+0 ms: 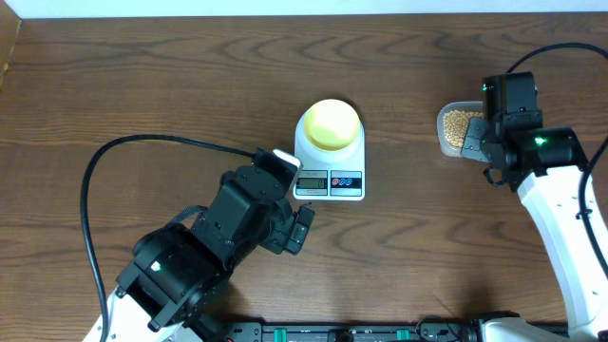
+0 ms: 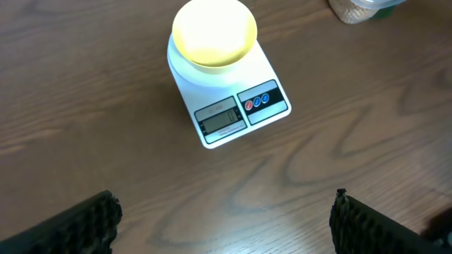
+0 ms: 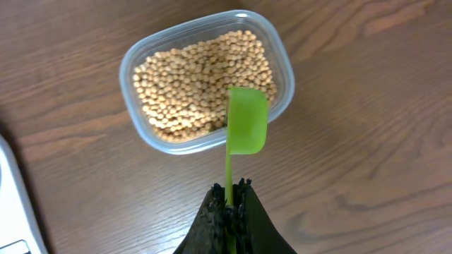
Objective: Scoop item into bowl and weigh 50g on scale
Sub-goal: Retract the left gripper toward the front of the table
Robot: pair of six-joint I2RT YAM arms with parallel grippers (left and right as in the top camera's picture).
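The pale-yellow bowl sits empty on the white scale at mid-table. Tan beans fill a clear tub at the right. My right gripper is shut on the thin handle of a green scoop. The scoop's empty blade hangs over the tub's near right rim. Just in front of the scale, my left gripper is open wide over bare wood, with nothing between its fingers.
The scale's grey display and its red and blue buttons face the left arm. A black cable loops across the left of the wooden table. The tub's corner shows at the top right of the left wrist view.
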